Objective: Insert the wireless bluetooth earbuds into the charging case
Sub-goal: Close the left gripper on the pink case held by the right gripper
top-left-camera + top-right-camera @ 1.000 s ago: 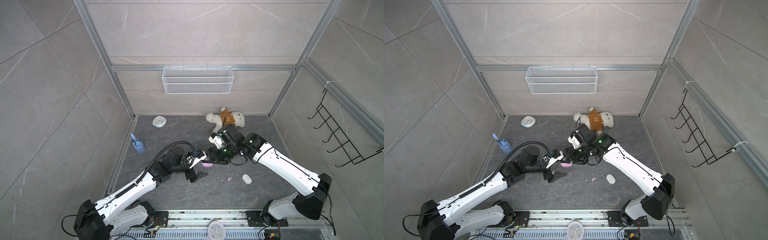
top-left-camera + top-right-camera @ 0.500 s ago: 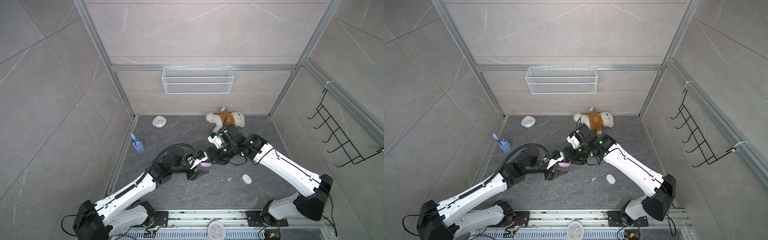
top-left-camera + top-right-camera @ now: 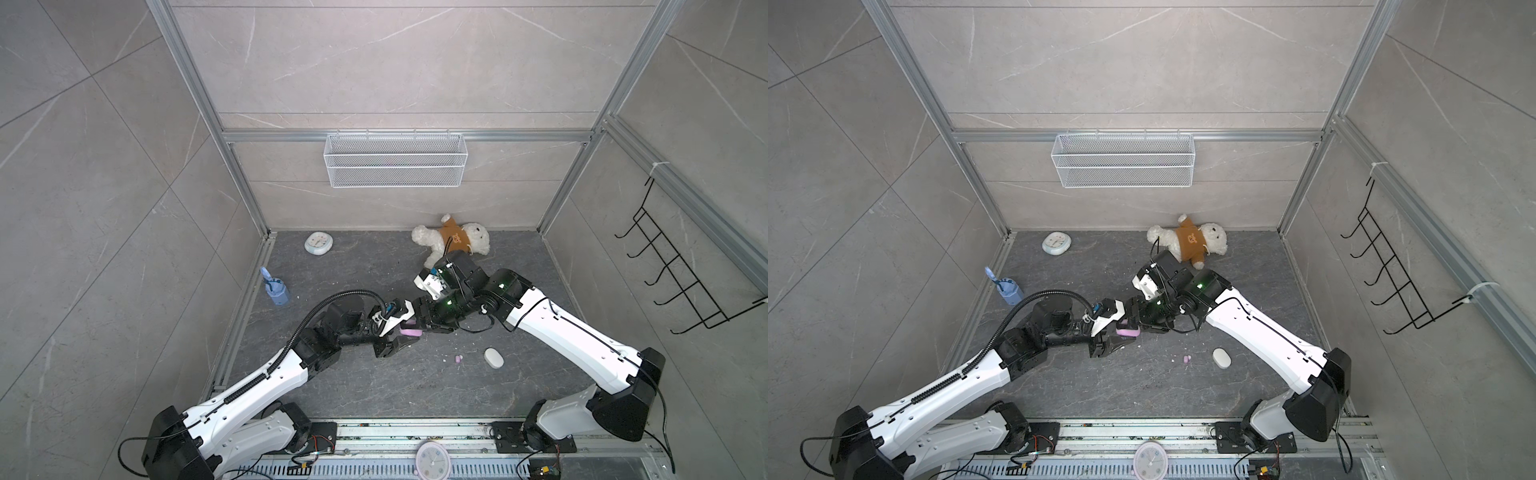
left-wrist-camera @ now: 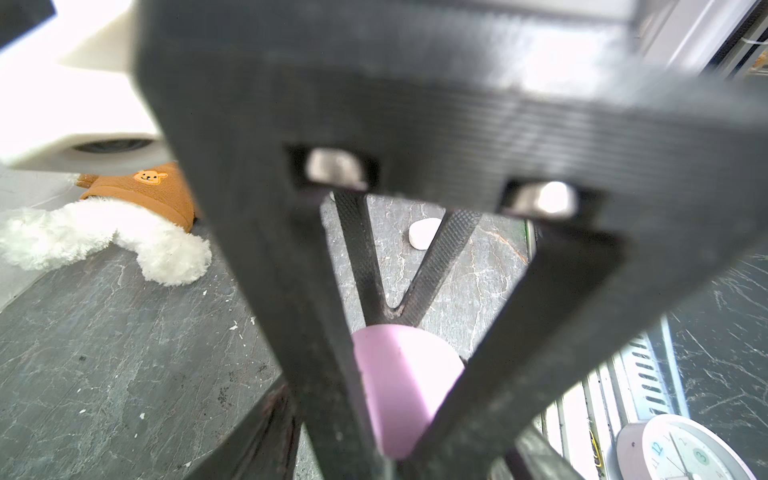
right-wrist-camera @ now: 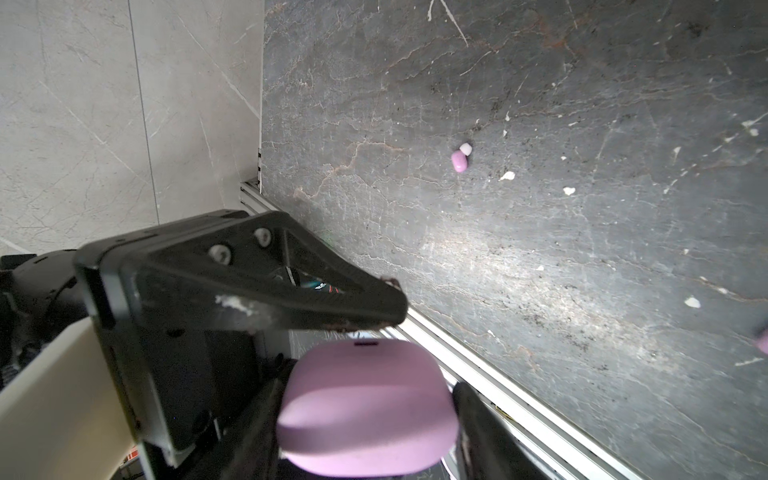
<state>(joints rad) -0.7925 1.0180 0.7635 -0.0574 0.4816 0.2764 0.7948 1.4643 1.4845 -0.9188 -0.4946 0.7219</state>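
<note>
A pink charging case (image 3: 410, 332) (image 3: 1128, 332), lid down, hangs well above the floor's middle, pinched from both sides. My right gripper (image 3: 420, 328) (image 5: 365, 415) is shut on it, a finger on each of its ends. My left gripper (image 3: 404, 333) (image 4: 399, 415) is closing around it too; one of its fingers (image 5: 266, 282) lies along the case's top, the other is hidden beneath. Two tiny earbuds, one pink (image 5: 459, 161) and one paler (image 5: 466, 148), lie together on the floor (image 3: 458, 359) (image 3: 1187, 358), right of both grippers. Another pink bit (image 5: 764, 343) shows at the wrist view's edge.
A white pebble-shaped case (image 3: 493, 358) (image 4: 424, 232) lies just right of the earbuds. At the back are a teddy bear (image 3: 453, 241) and a small clock (image 3: 318, 243); a blue bottle (image 3: 275, 289) stands at the left wall. White crumbs dot the floor.
My left gripper has risen a little at the pink case and its fingers have come closer together around it. The right gripper has kept hold of the case in nearly the same place.
</note>
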